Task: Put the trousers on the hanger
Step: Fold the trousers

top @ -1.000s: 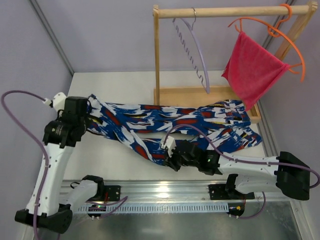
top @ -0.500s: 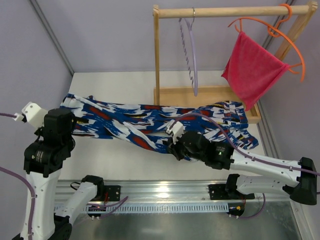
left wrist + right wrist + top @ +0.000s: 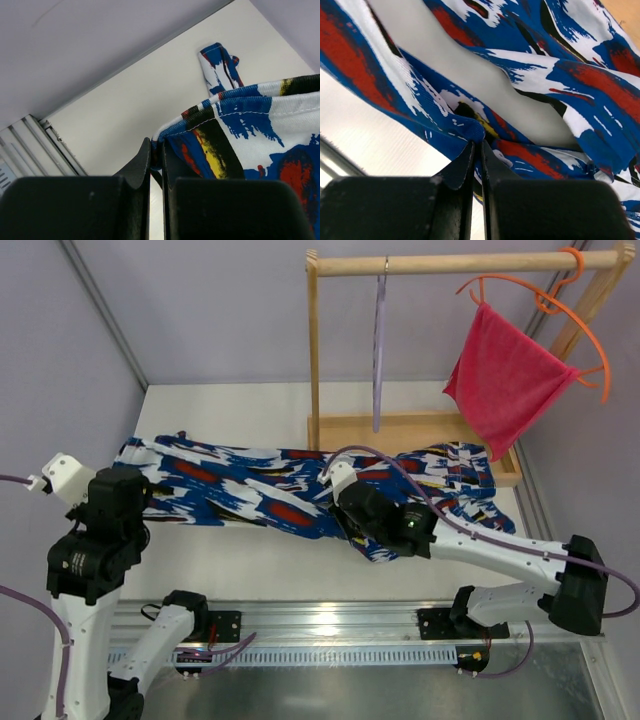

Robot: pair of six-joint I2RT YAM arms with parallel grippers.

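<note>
The trousers (image 3: 240, 485), royal blue with white, red and black patches, lie stretched across the table from the left side to the rack's foot. My left gripper (image 3: 156, 150) is shut on a hemmed edge of the trousers (image 3: 260, 125) at their left end, beside the arm (image 3: 110, 510). My right gripper (image 3: 476, 145) is shut on a blue fold of the trousers (image 3: 530, 75) near their middle, by the arm's wrist (image 3: 385, 520). The pale lavender hanger (image 3: 378, 350) hangs edge-on from the wooden rail, above and behind the trousers.
A wooden rack (image 3: 315, 350) with a flat base (image 3: 400, 430) stands at the back right. An orange hanger (image 3: 560, 315) on its rail carries a pink-red cloth (image 3: 505, 375). Walls close in on both sides. A metal rail (image 3: 330, 625) runs along the near edge.
The left arm pulled the trousers' end leftward and drew the fabric out straighter. The right gripper moved up and back with its fold. The lavender hanger swung round to edge-on.
</note>
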